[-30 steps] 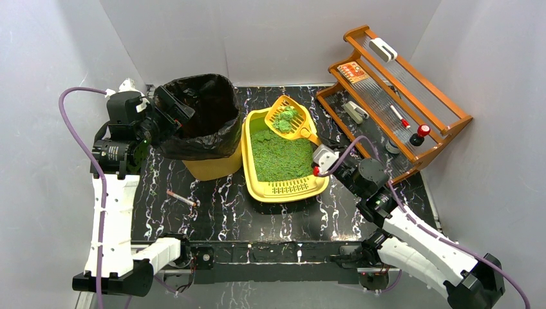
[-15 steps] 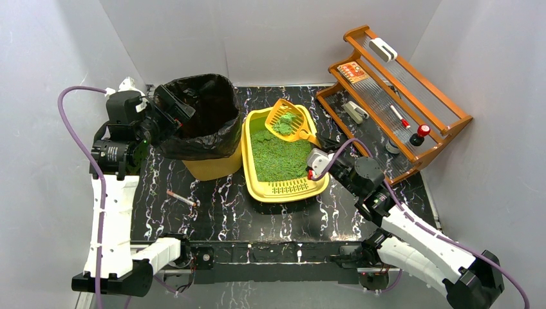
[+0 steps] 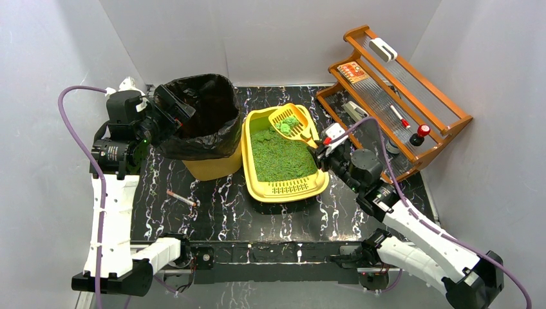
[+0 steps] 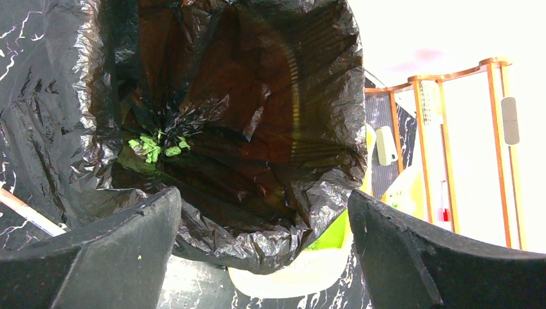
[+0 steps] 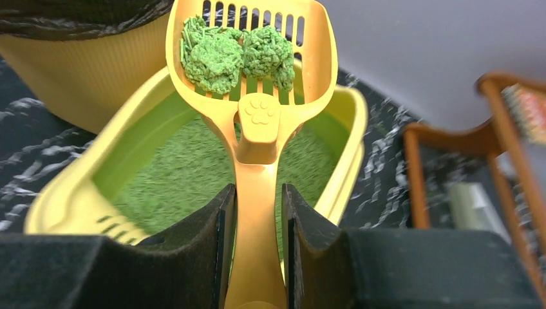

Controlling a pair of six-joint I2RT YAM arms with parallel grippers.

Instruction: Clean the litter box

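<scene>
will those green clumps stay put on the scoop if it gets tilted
Probably not: the clumps sit loose on the scoop, so a tilt would likely roll them off. They look crumbly, so bits may drop through its slots.

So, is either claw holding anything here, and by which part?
The right claw grips the orange scoop by its handle, green clumps in its bowl, over the litter box. The left claw is open by the bin, holding nothing.

Yellow litter box (image 3: 286, 188), green litter (image 3: 281, 158), orange scoop (image 5: 261, 129), black bag (image 3: 206, 129), black white-veined table (image 3: 219, 212)
</scene>
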